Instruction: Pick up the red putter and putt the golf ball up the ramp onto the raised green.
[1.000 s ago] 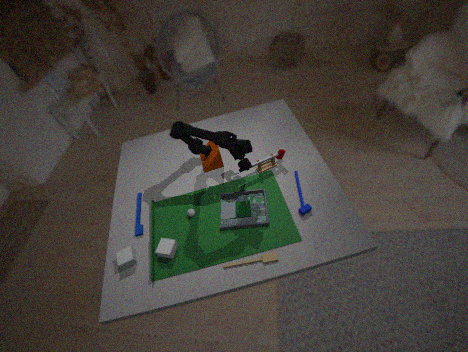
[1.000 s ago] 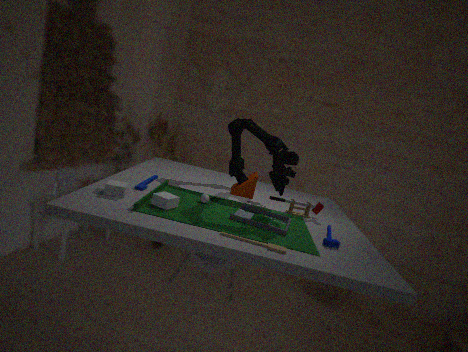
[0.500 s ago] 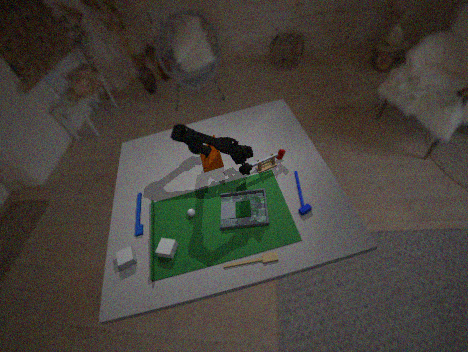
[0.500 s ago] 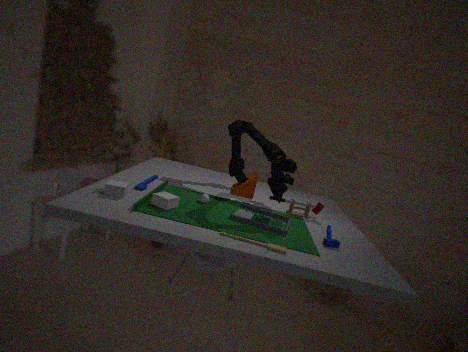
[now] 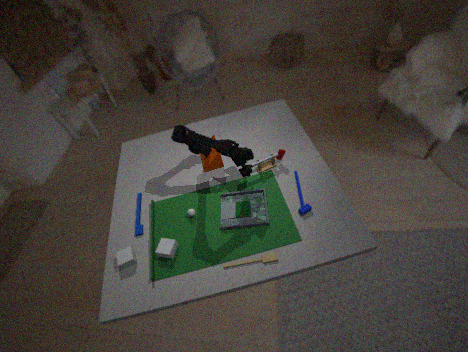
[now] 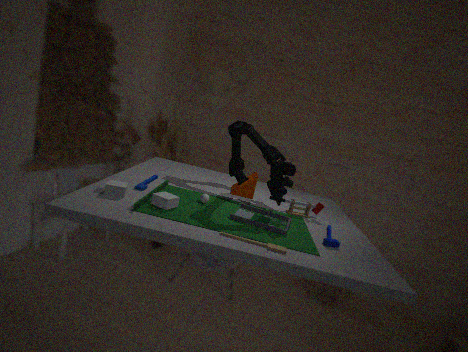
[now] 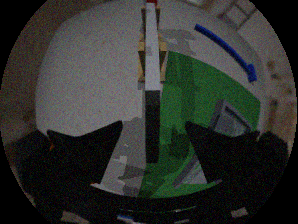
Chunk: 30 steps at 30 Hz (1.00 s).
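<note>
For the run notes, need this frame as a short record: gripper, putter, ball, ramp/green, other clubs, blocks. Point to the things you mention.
gripper: open, nothing held, at putter's handle end (image 5: 245, 170) (image 6: 279, 201) (image 7: 154, 125)
red putter: on wooden rack, red head (image 5: 281, 154) (image 6: 318, 208)
golf ball: on green mat, off the ramp (image 5: 191, 213) (image 6: 205, 198)
ramp and raised green: gray-walled unit on mat (image 5: 244, 227) (image 6: 288, 225)
other clubs: two blue, one tan
blocks: two white, one on mat

Lighting dim. Wood-toned floor (image 5: 330, 195), grey rug (image 5: 345, 290) at one corner. Round-backed chair (image 5: 194, 50) with pale cushion. Brownish wall (image 6: 320, 90) behind.
</note>
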Motion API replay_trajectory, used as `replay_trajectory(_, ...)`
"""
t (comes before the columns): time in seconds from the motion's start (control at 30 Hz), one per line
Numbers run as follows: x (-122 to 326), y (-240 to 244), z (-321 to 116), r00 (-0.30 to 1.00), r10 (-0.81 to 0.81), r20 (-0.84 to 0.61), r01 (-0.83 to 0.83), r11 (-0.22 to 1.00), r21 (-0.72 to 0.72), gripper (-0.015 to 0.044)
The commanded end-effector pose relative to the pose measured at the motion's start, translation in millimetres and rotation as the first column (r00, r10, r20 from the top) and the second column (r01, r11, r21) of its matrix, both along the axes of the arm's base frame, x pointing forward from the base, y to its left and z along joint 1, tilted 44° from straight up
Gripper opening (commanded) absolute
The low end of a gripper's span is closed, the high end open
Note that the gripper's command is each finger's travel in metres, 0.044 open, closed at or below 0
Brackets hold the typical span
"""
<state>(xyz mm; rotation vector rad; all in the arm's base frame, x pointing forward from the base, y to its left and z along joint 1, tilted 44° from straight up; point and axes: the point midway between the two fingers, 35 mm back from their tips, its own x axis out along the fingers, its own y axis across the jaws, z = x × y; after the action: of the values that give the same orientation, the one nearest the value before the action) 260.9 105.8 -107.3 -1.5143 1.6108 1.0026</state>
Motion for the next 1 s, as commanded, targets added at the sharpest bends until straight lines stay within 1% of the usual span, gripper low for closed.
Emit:
replay_trajectory(0.0, -3.5, -7.3, -6.3, 1.0, 0.004, -0.009, -0.004, 1.0, -0.009, 0.044)
replay_trajectory(0.27, -3.9, -10.0, -9.0, 1.0, 0.004, -0.009, -0.004, 1.0, -0.009, 0.044)
replay_trajectory(0.77, -1.8, -7.4, -7.5, 1.0, -0.001, -0.004, 0.001, 1.0, -0.003, 0.0046)
replay_trajectory(0.97, -1.8, -7.4, -7.5, 1.0, -0.001, -0.004, 0.001, 1.0, -0.003, 0.0006)
